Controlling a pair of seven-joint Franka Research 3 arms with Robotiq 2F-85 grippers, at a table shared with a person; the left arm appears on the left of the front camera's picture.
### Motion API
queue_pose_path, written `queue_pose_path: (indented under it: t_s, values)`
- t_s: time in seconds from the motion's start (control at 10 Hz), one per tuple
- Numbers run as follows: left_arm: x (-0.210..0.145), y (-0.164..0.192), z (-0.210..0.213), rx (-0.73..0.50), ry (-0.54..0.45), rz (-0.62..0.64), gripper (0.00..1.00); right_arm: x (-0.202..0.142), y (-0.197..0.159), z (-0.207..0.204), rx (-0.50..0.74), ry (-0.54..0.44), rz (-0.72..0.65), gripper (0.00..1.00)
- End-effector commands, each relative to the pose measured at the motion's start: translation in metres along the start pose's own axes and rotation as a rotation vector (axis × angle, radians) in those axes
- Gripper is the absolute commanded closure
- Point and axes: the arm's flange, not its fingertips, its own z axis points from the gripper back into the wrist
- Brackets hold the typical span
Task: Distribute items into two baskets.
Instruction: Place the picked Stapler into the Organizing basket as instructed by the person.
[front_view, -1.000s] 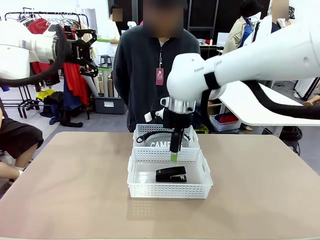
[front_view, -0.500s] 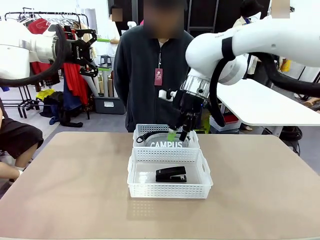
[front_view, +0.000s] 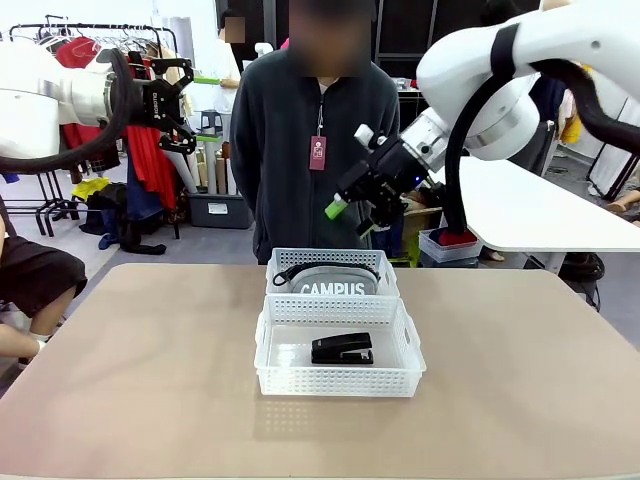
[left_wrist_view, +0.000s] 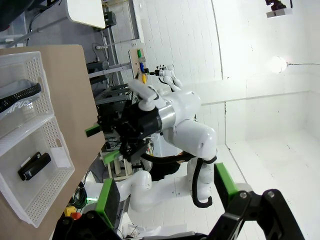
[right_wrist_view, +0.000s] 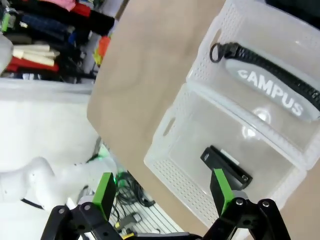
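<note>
The right gripper (front_view: 351, 207) has lifted away from the baskets, jaws apart and empty. The stapler (front_view: 342, 348) lies in the near basket (front_view: 275, 372), the pouch (front_view: 333, 283) in the far basket (front_view: 283, 258), one apiece. The left gripper (front_view: 178, 105) hangs clear, open, empty.

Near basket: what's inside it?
The near basket holds only a black stapler, lying flat on its floor. Whatever is under the stapler is covered. The CAMPUS pouch sits in the far basket.
</note>
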Motion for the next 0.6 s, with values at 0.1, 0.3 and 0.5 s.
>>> queue_pose_path:
  t_s: [0.1, 0.3, 0.5]
  values:
    - [-0.0009, -0.0024, 0.0000, -0.004, -0.001, -0.004, 0.00, 0.0004, 0.0005, -0.0116, -0.010, 0.064, 0.019, 0.00]
    - [-0.0009, -0.0024, 0.0000, -0.004, -0.001, -0.004, 0.00, 0.0004, 0.0005, -0.0116, -0.010, 0.064, 0.019, 0.00]
    - [-0.0009, -0.0024, 0.0000, -0.004, -0.001, -0.004, 0.00, 0.0004, 0.0005, -0.0116, -0.010, 0.064, 0.019, 0.00]
